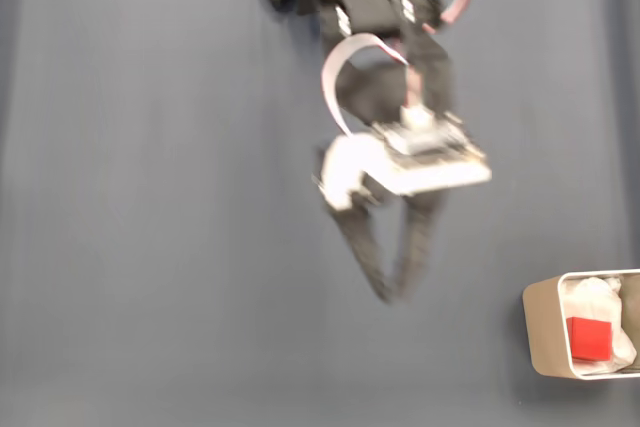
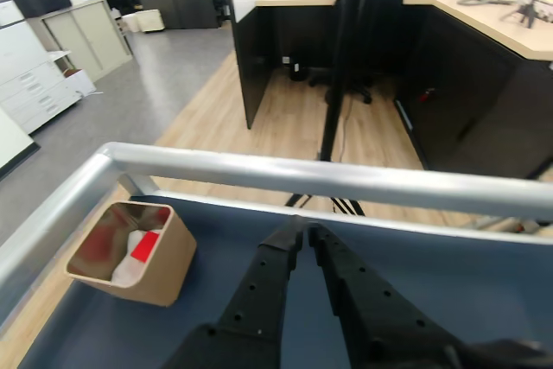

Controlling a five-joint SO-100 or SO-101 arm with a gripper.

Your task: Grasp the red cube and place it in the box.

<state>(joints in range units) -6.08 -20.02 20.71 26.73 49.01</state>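
The red cube [image 1: 589, 338] lies inside the beige box [image 1: 543, 325] at the lower right of the fixed view, resting on white padding. In the wrist view the same box [image 2: 164, 270] stands at the left with the red cube [image 2: 144, 245] showing inside it. My gripper [image 1: 386, 294] hangs over the blue table's middle, well left of the box, and looks motion-blurred. Its black fingers [image 2: 268, 270] meet at the tips in the wrist view, gripper [image 2: 305, 229] shut with nothing held.
A blue table surface [image 1: 150, 227] spreads to the left and front. A silver rail [image 2: 346, 181] runs along the table's edge in the wrist view. Beyond it are an office floor, desks and a black chair [image 2: 367, 15].
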